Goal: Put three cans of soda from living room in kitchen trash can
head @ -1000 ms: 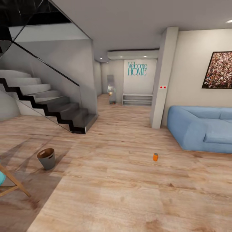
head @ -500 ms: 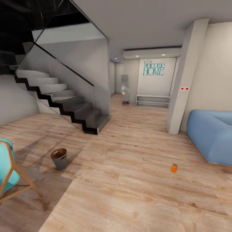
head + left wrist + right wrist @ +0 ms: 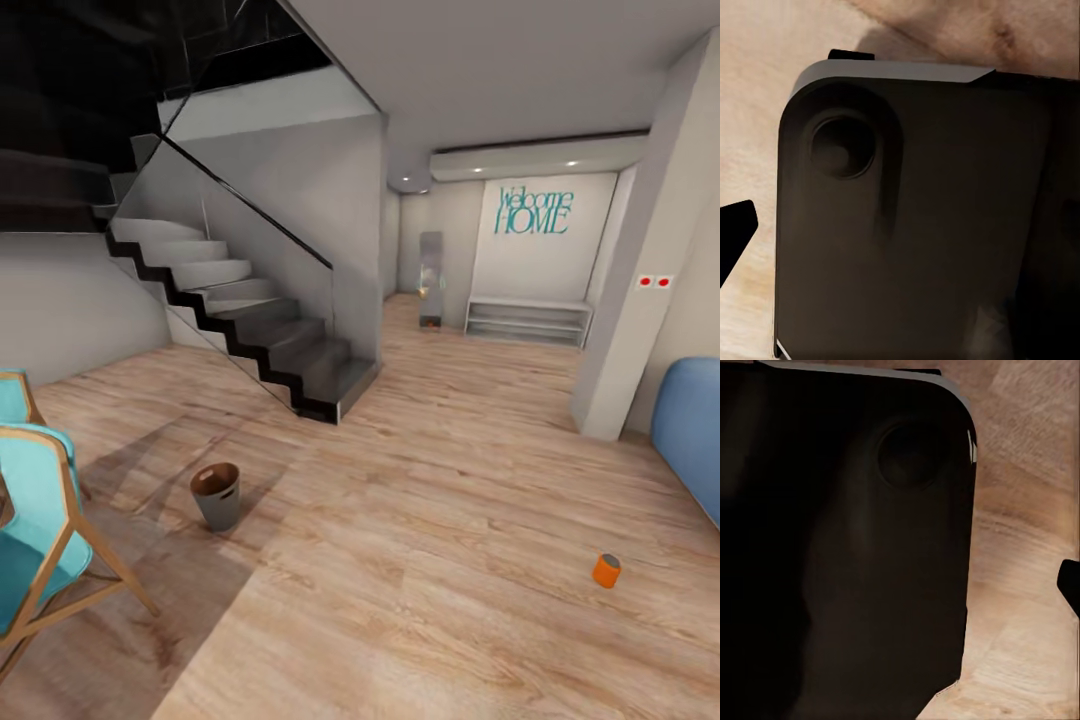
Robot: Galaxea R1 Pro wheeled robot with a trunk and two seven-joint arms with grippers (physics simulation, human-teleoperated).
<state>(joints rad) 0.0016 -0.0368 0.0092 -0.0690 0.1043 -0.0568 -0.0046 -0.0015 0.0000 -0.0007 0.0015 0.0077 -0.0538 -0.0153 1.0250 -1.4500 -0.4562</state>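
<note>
At the far left of the head view, two teal chairs with wooden frames [image 3: 40, 540] are being cut off by the picture's edge. Beside them the grey trash can [image 3: 217, 496] is standing upright on the light wood floor [image 3: 400, 560], its inside too dark to show any contents. Behind it a staircase with dark step fronts and a glass railing [image 3: 250, 330] is rising to the left. Farther back, teal "Welcome HOME" lettering [image 3: 534, 210] is showing on a white wall above a low shelf [image 3: 528, 322]. One orange soda can [image 3: 606, 570] is standing on the floor well apart from the bin, near the blue sofa [image 3: 692, 440], which is cropped at the right edge. In both wrist views a dark rounded robot body panel [image 3: 915, 217] is blocking the fingers, so I cannot tell whether either claw is apart or together.
</note>
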